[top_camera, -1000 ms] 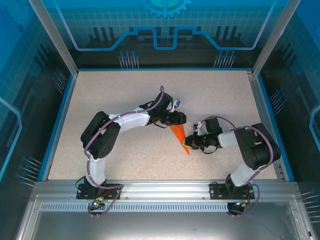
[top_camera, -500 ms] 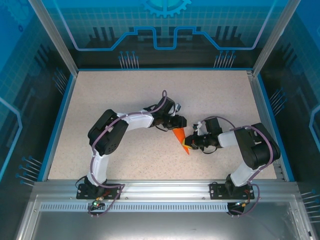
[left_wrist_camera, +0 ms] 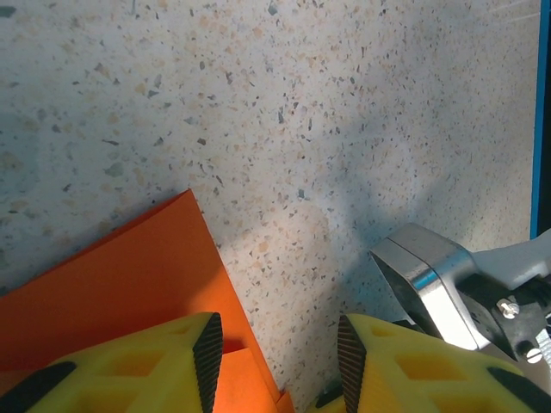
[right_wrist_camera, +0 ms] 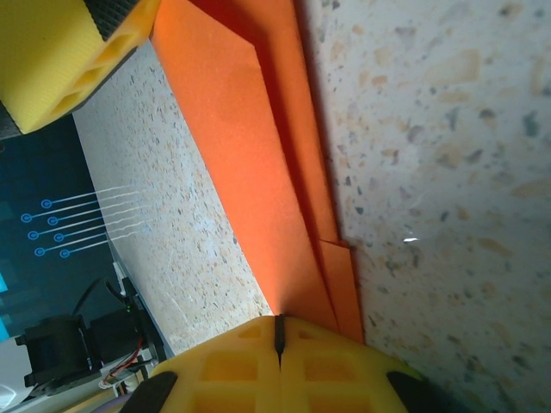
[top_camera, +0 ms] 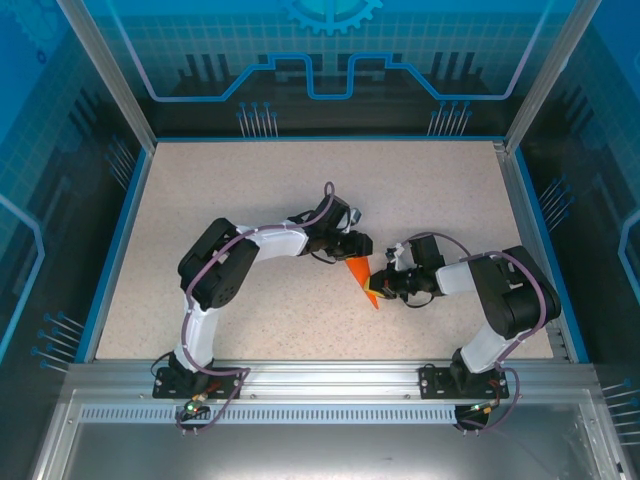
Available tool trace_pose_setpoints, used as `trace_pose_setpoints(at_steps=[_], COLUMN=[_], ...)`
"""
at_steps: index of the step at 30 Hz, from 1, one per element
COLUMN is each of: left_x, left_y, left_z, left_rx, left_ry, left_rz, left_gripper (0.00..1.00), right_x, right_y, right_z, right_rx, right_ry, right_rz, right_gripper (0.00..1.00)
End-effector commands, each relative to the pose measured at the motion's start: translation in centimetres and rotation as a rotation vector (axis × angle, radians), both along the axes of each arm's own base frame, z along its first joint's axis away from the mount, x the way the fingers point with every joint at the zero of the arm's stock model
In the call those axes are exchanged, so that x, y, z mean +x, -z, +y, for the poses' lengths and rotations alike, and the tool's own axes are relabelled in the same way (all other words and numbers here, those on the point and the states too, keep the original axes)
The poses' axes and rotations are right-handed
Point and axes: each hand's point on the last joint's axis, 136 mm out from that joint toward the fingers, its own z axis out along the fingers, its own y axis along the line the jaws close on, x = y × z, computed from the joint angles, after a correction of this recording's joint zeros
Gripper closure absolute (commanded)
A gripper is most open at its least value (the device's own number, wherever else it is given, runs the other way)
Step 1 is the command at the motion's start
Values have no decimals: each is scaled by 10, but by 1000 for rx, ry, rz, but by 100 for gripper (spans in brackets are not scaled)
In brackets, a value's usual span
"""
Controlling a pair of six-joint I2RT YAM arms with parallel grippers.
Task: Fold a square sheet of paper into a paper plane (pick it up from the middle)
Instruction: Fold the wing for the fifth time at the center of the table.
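Note:
The orange sheet, folded into a slim pointed paper plane [top_camera: 362, 277], lies on the speckled table between the two arms, its tip toward the near edge. My right gripper [top_camera: 383, 287] comes in from the right and is shut on it; in the right wrist view the folded layers [right_wrist_camera: 232, 112] run straight into the closed seam of the yellow fingers [right_wrist_camera: 277, 337]. My left gripper [top_camera: 356, 250] hovers at the wide far end, open. In the left wrist view one fingertip [left_wrist_camera: 209, 353] is over the paper [left_wrist_camera: 112, 275], the other over bare table, the gripper [left_wrist_camera: 277, 361] straddling the paper's edge.
The speckled tabletop [top_camera: 250, 200] is framed by a blue rim [top_camera: 120, 250] and metal posts. Part of the right arm's metal wrist [left_wrist_camera: 430, 275] sits close beside my left fingers. A yellow left finger [right_wrist_camera: 69, 52] shows at the top left of the right wrist view.
The left arm has leaned forward and its gripper has come down slightly onto the paper's wide end, covering more of it. The right gripper and paper have not moved.

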Motion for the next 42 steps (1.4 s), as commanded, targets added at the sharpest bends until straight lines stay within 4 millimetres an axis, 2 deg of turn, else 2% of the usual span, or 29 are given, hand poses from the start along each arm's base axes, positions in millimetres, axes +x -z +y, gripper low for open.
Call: trace_pose_setpoints(at_steps=[1, 10, 13, 16, 20, 23, 31, 35, 42], left_x=[-3, -3, -5, -8, -10, -10, -9, -9, -9], left_y=[22, 44, 55, 62, 63, 62, 61, 60, 62], left_z=[7, 16, 19, 23, 24, 24, 24, 23, 25], left_rx=[23, 60, 78, 94, 97, 97, 94, 94, 100], left_ry=[-26, -51, -53, -55, -52, -50, -50, -50, -54], left_rz=[47, 85, 104, 115, 114, 112, 111, 109, 108], left_gripper=[57, 58, 58, 59, 59, 59, 59, 59, 59], right_x=[-26, -26, -25, -25, -21, -19, -36, -52, -78], right_y=[50, 46, 40, 27, 2, -11, 7, 19, 29], right_z=[-22, -22, -18, -15, -6, -2, -7, -13, -25], right_rx=[-193, -194, -172, -175, -180, -202, -217, -234, -265], right_ry=[54, 55, 49, 36, -16, -37, -56, -67, -86], right_rz=[133, 131, 122, 82, 13, -25, 33, 80, 120], right_gripper=[100, 100, 100, 100, 98, 96, 95, 95, 94])
